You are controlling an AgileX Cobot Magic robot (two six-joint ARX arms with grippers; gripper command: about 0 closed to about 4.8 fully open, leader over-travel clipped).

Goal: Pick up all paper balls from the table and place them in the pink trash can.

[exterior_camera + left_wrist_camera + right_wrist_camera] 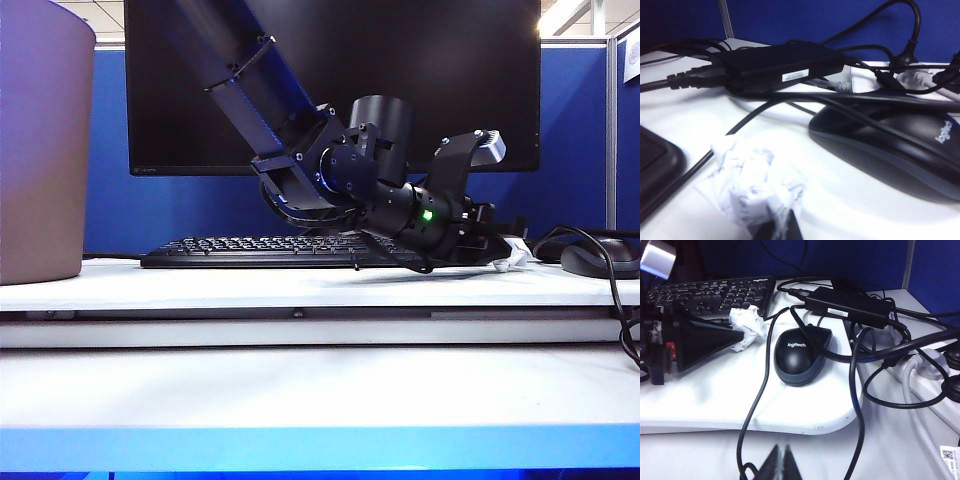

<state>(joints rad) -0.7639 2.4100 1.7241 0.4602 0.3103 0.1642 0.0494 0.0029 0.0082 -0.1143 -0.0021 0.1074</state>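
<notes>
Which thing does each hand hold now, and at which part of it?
The left hand, on the raised shelf, is shut on a white paper ball, pinching its near edge beside the mouse. The right hand is shut and holds nothing.

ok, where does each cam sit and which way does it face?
Exterior: low at the table front, facing monitor; left arm reaching right.
Left wrist: close over the paper ball beside the mouse; fingertip edge shows.
Right wrist: high, back from shelf; shut right gripper, left gripper on the ball.
Shared: ball, mouse.
</notes>
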